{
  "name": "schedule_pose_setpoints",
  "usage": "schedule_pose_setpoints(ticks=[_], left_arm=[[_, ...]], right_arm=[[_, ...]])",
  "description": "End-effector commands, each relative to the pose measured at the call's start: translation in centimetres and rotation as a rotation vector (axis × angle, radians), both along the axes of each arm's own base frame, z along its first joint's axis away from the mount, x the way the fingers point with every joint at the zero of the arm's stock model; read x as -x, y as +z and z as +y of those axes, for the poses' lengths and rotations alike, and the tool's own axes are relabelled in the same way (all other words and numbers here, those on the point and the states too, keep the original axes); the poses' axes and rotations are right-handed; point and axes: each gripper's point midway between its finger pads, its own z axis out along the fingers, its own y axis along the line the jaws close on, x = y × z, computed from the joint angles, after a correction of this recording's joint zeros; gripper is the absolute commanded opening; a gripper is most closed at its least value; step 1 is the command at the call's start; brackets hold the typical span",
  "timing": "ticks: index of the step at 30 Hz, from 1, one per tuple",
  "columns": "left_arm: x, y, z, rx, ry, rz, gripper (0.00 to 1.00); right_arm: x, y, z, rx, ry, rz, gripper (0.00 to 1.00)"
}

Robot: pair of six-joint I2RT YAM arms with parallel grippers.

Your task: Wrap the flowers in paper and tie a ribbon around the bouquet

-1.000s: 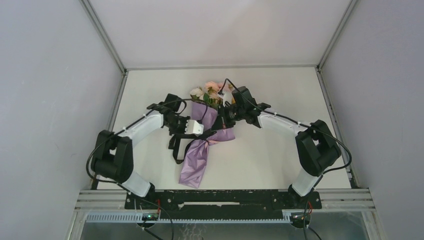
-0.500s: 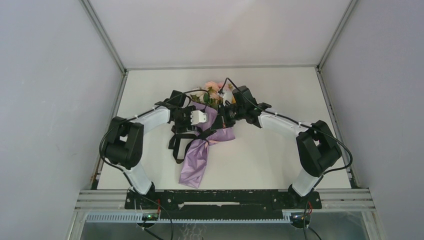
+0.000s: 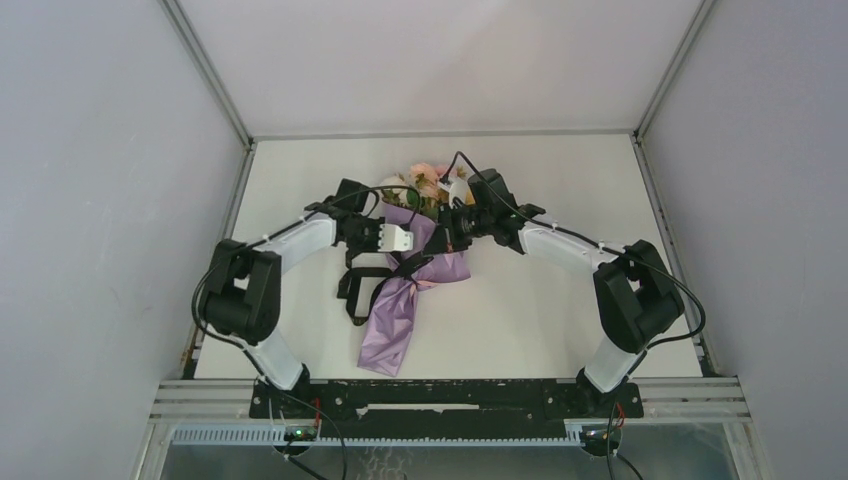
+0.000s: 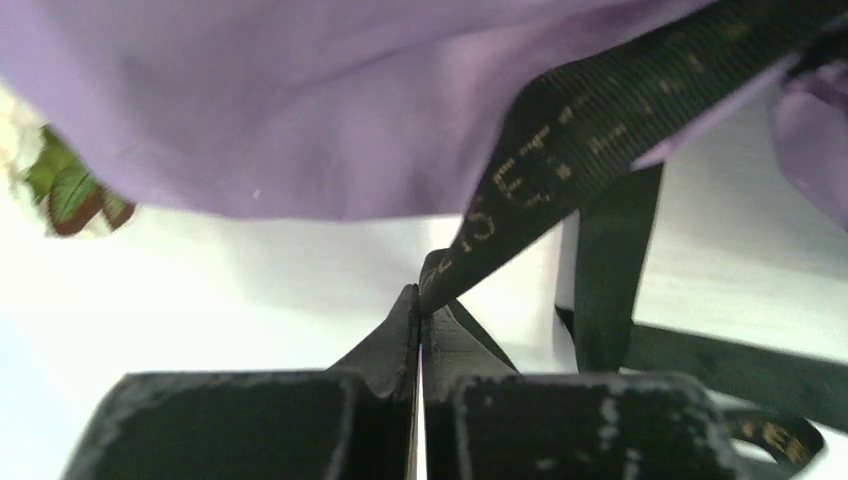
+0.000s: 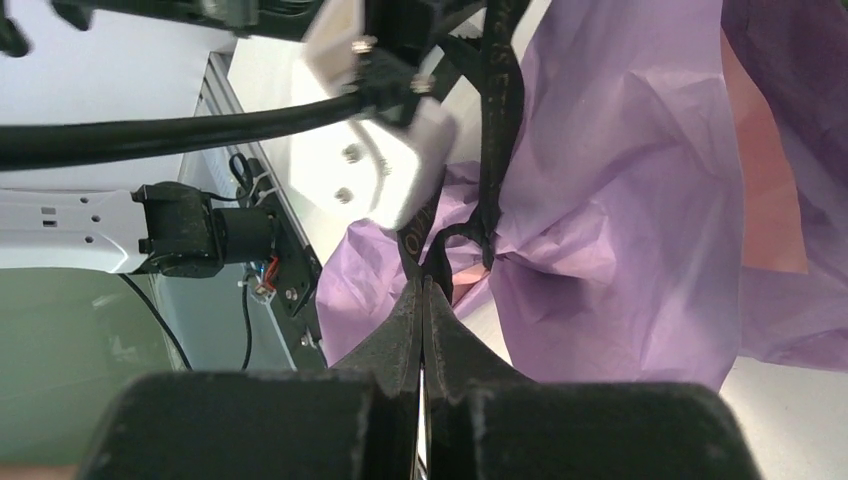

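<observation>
White links (image 3: 297,242), black joints (image 3: 242,300), black cables (image 5: 150,137)

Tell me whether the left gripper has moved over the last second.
Yes. In the top view the left gripper has shifted away from the base rail, toward the far edge of the table.

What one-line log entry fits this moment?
left gripper: shut on narrow black ribbon | right gripper: shut on ribbon | lilac crinkled paper: cinched
</observation>
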Motion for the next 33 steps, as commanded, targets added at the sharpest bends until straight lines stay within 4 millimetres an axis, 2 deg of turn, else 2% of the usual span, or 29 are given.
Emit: schedule_pose_setpoints(ticks=[1, 4, 6, 10, 12, 14, 16, 19, 22, 26, 31, 32, 33], left_arm=[[3.3, 4.6, 1.4, 0.015, 0.020, 0.023, 0.00], [8.7, 5.6, 2.3, -0.003, 0.001, 0.161, 0.00], [13.3, 6.2, 2.2, -0.002, -0.006, 0.297, 0.00], [22.0, 7.4, -0.1, 0.053, -0.062, 0.554, 0.00], [24.6, 8.3, -2.0, 0.096, -0.093, 0.616, 0.00], [25.2, 9.5, -4.7, 0.190, -0.090, 0.636, 0.00], [24.4, 10.7, -7.5, 0.298, -0.039, 0.642, 0.00], [25.1, 12.6, -11.3, 0.414, -0.075, 0.682, 0.00], [25.5, 13.2, -13.7, 0.495, -0.091, 0.726, 0.00], [23.4, 13.3, -16.7, 0.638, 0.000, 0.726, 0.01], [20.3, 15.9, -20.6, 0.882, 0.153, 0.751, 0.04], [19.8, 16.0, -21.0, 0.918, 0.178, 0.753, 0.06], [19.5, 15.5, -21.2, 0.936, 0.212, 0.762, 0.12]], right_arm=[[-0.9, 2.3, 1.2, -0.080, -0.002, -0.063, 0.00], [-1.1, 2.9, 1.9, -0.102, -0.009, -0.077, 0.00], [-1.2, 3.0, 2.4, -0.098, -0.006, -0.080, 0.00], [-1.4, 3.5, 3.9, -0.107, 0.005, -0.089, 0.00], [-1.7, 3.8, 4.5, -0.110, 0.001, -0.087, 0.00], [-2.2, 3.8, 4.8, -0.104, -0.010, -0.080, 0.00], [-2.6, 3.8, 4.9, -0.108, -0.022, -0.065, 0.00], [-3.1, 4.0, 4.9, -0.121, -0.039, -0.059, 0.00], [-3.5, 3.8, 4.7, -0.117, -0.052, -0.052, 0.00], [-3.3, 3.7, 4.7, -0.110, -0.042, -0.052, 0.00], [-3.3, 4.1, 4.3, -0.106, -0.038, -0.067, 0.00], [-3.2, 4.1, 4.2, -0.101, -0.039, -0.070, 0.00], [-3.2, 4.1, 4.2, -0.098, -0.038, -0.072, 0.00]])
